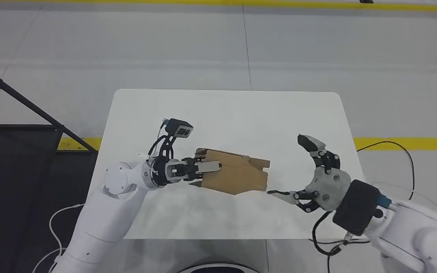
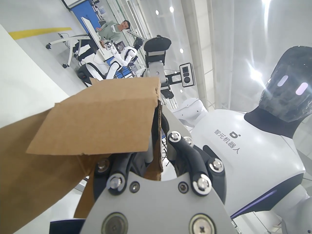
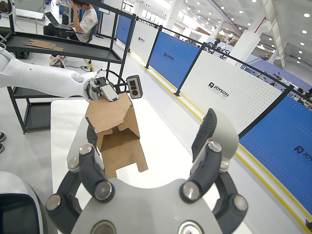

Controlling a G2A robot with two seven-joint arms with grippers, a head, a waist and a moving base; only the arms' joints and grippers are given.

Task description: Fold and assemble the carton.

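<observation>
The white table [image 1: 273, 116] was bare; the left gripper held a brown carton [image 1: 235, 174] in the air above it, about midway across and a little toward the near edge. It was partly opened into a sleeve. Its open mouth faced right and its flaps hung loose there.

The right gripper [image 3: 150, 122] hovered just right of that open end with its fingers spread wide and nothing between them. The near fingertip [image 1: 273, 192] sat very close to the carton's near right corner. Whether it touched the cardboard could not be told.

The left gripper [image 1: 208, 166] was at the carton's left end, fingers pointing right. They were pinched onto the cardboard panel there, one finger over the panel's outer face and the other behind it.
</observation>
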